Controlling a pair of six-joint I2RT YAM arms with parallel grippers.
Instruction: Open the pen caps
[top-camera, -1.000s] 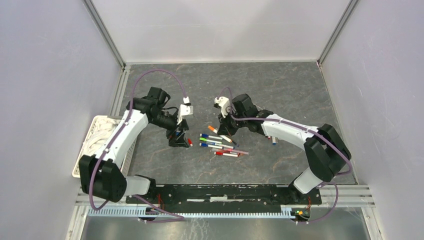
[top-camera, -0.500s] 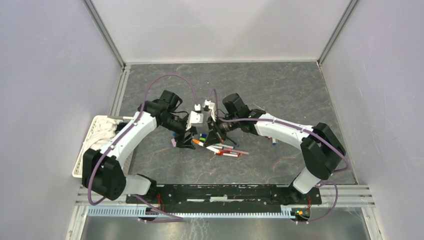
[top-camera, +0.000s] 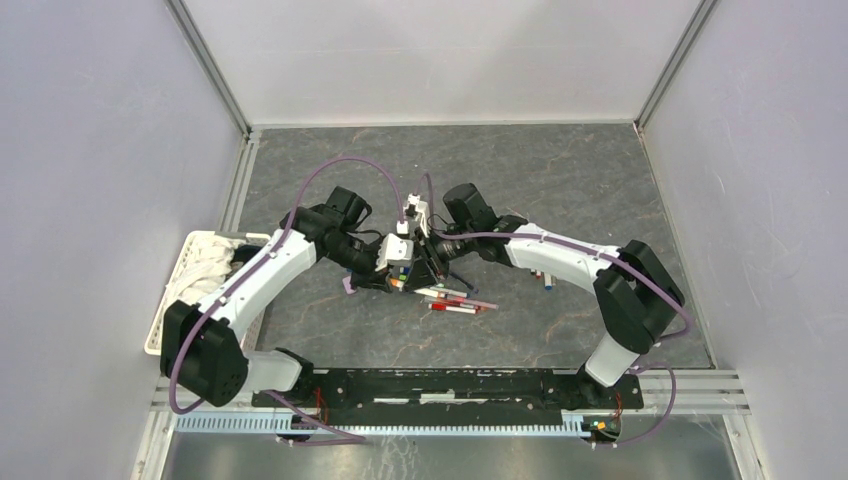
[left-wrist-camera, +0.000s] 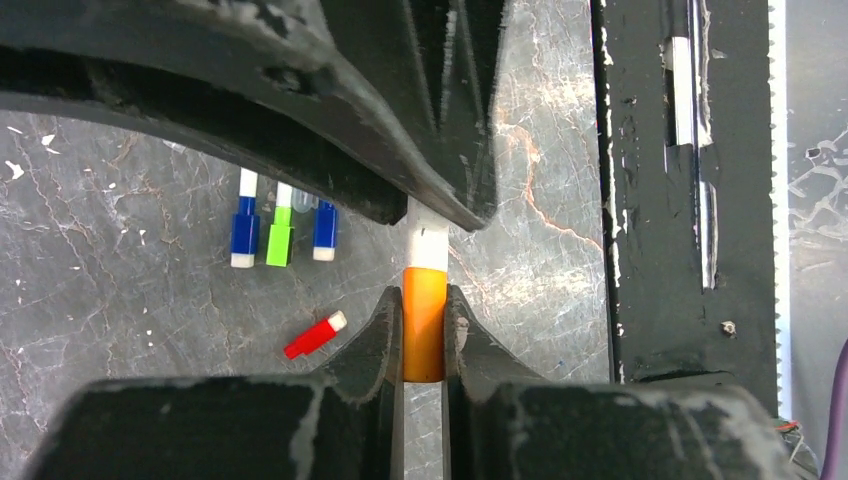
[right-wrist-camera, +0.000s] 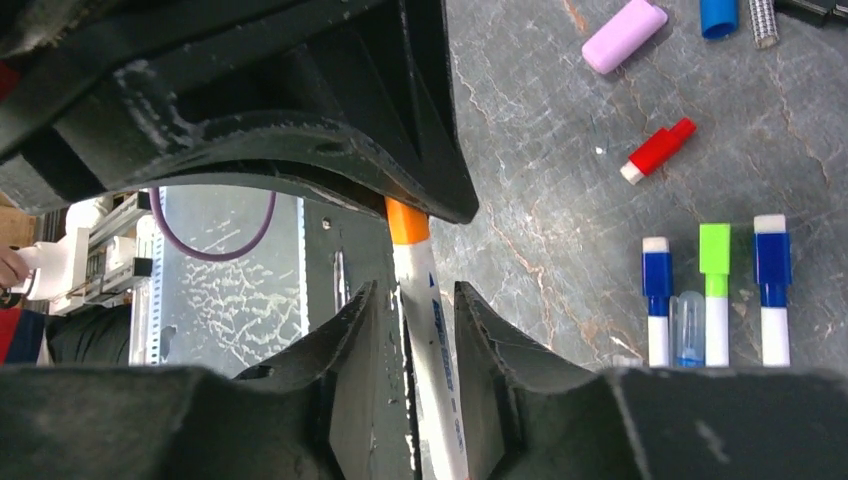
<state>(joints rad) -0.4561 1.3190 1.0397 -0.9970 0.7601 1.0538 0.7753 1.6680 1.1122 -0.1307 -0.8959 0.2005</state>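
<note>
Left wrist view shows the left gripper (left-wrist-camera: 424, 300) clamped shut on the stubby orange plastic cap (left-wrist-camera: 424, 325) of a thin white marker pen (right-wrist-camera: 432, 350), held in the air between the arms above the marbled grey table (left-wrist-camera: 520, 250). The right gripper (right-wrist-camera: 413, 292) has its jaws slightly apart around the barrel. It should probably close firmly first, then pull straight along the pen's axis without bending sideways.

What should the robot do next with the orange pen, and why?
Probably squeeze the right hand shut on the pen, then pull. The left hand pinches the orange cap, but the right fingers stand slightly off the pen's white body, so pulling now might just drag the whole pen along.
</note>
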